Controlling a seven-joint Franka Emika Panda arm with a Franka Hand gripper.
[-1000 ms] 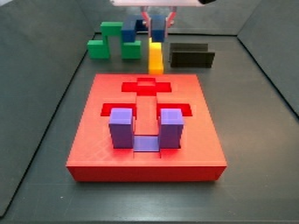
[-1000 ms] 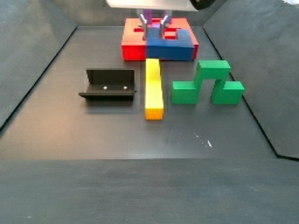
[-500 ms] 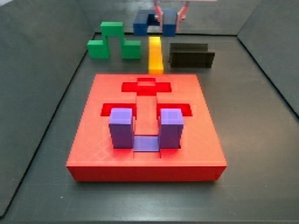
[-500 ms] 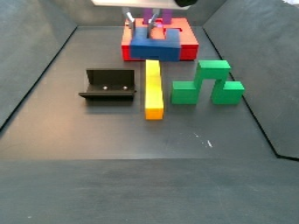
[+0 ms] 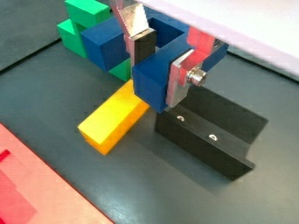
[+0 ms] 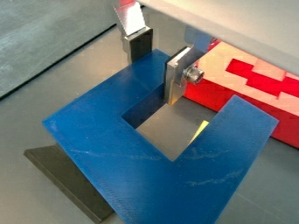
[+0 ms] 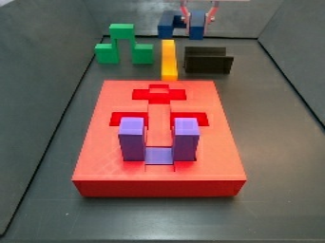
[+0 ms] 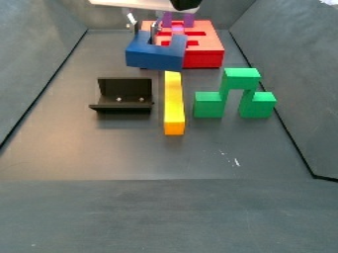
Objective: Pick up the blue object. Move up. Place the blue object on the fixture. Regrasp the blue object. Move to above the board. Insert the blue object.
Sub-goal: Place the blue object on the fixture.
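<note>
So, quick status on this one:

Done: the blue object (image 5: 149, 70) is picked up and lifted, hanging in the air clear of the floor (looks that way in both side views too).
Gripper: the gripper (image 5: 159, 63) is pinching one prong of the blue object between its silver fingers (image 6: 176, 75), pointing down.
Where it is: near the fixture (image 5: 212, 129), above the floor beside the yellow bar (image 5: 114, 117); not set down on it yet.
Left to do: place on the fixture, regrasp, carry over the board (image 7: 159, 142), insert.
Board: a purple block (image 7: 159, 139) already sits in one recess, the cross cut-out is free.
Bystander: green block (image 8: 235, 94), untouched.
</note>
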